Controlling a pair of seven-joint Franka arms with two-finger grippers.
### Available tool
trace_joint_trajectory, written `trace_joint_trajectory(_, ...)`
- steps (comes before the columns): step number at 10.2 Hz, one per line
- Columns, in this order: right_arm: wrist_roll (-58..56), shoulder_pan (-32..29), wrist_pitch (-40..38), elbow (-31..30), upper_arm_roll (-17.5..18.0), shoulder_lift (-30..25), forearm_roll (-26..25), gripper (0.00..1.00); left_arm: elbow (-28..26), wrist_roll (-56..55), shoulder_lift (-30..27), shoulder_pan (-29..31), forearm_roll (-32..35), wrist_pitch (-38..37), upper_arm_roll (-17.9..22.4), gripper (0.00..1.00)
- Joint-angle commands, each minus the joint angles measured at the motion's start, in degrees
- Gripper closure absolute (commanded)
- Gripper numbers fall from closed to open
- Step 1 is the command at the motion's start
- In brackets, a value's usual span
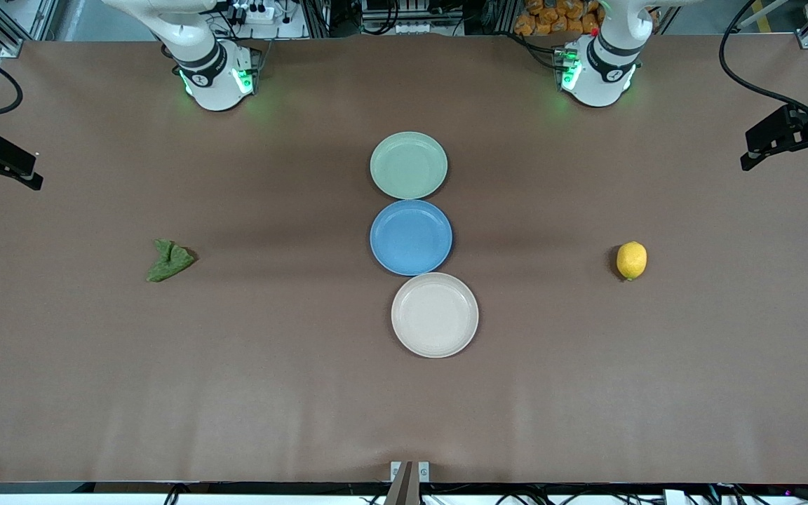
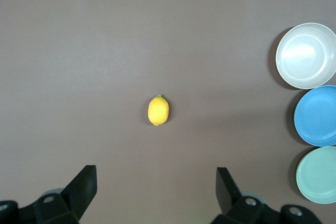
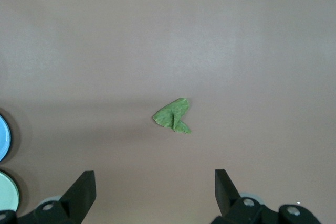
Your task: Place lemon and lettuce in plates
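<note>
Across the middle of the brown table (image 1: 236, 393), three plates are set in a line running from the robots' bases toward the front camera. The mint green plate (image 1: 408, 165) is farthest from that camera, the blue plate (image 1: 411, 237) is next, and the cream plate (image 1: 435, 315) is nearest. The rims of neighbouring plates are seen touching or just beside each other, and nothing is held in any of them.

Both arms are held high at the ends of the table, each well apart from the plates. The left gripper (image 2: 156, 190) is held over the lemon (image 1: 631, 260) at the left arm's end of the table. Its jaws are spread wide, with the two dark fingers (image 2: 84, 184) set far apart, and nothing is held or touched by them. The right gripper (image 3: 155, 191) is held over the lettuce (image 1: 170, 261) at the right arm's end of the table. Its jaws are likewise spread wide and nothing is gripped or touched.

The lettuce is seen lying flat on the bare table, a crumpled green leaf with ragged edges, level with the gap between the blue and cream plates. The lemon is laid on its side on the bare table, at about the same level, with its pointed tip turned toward the front camera.
</note>
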Motion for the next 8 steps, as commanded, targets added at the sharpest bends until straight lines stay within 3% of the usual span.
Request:
trace_joint_trajectory(1,-0.5,-0.8,-0.8,0.1,0.2,-0.7,1.1,0.0,0.4,-0.4,-0.4,-0.1,1.1,-0.1,0.0,0.0)
trace_joint_trajectory(8,-0.6,-0.9,-0.8,0.1,0.2,-0.5,0.9,0.0,0.4,-0.7,-0.1,-0.3,0.9,-0.1,0.0,0.0)
